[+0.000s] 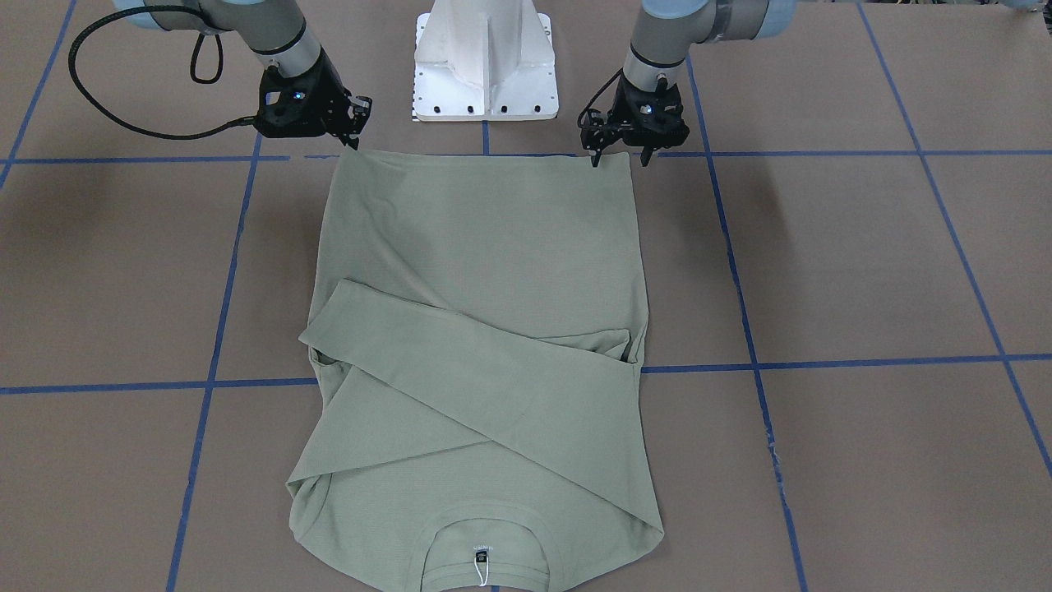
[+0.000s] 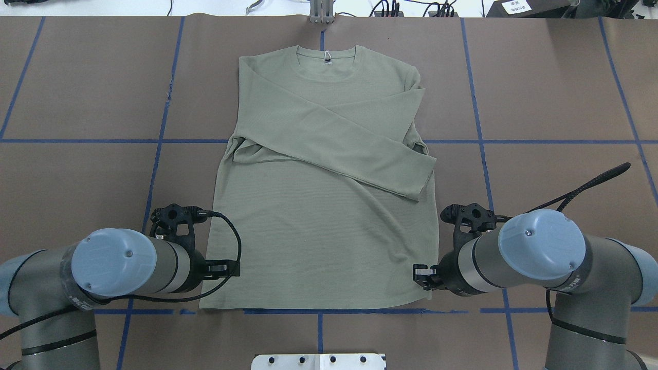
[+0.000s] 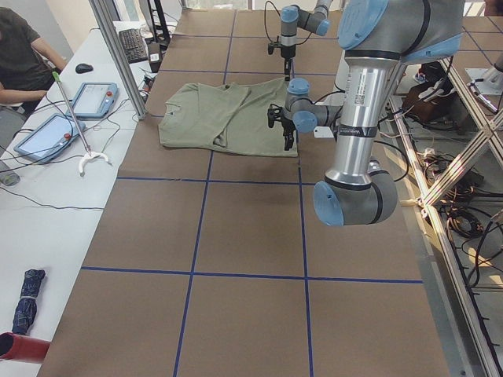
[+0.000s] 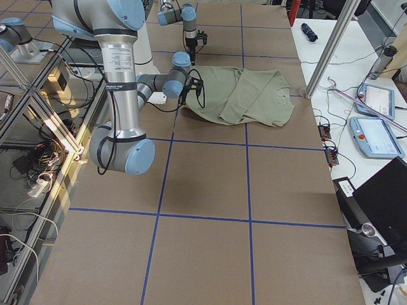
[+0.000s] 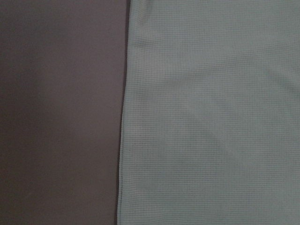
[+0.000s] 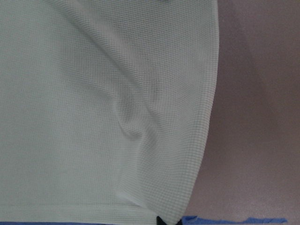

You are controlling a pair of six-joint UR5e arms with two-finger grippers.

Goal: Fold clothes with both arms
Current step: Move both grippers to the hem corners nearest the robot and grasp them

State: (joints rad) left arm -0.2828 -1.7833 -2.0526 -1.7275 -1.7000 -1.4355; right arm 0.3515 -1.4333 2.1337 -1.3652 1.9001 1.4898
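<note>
1. both sleeves (image 2: 349,149) lie crossed over the chest of the shirt (image 2: 318,231), which is spread flat in the middle of the table (image 2: 77,180), collar (image 2: 325,74) far from the robot, hem (image 2: 308,303) nearest the white base (image 1: 485,66).
2. judged from that, the sleeve folds are done; bringing hem to collar is left, and only one corner is lifted so far.
3. the front view shows the left gripper (image 1: 621,156) at one hem corner, jaws apart. the right gripper (image 1: 353,131) is tilted at the other corner; it is closed on the cloth.
4. the overhead view hides both sets of fingertips under the wrists.
5. only the right wrist view shows a small pucker (image 6: 131,129) near the hem corner. the left wrist view shows just the flat side edge.
</note>
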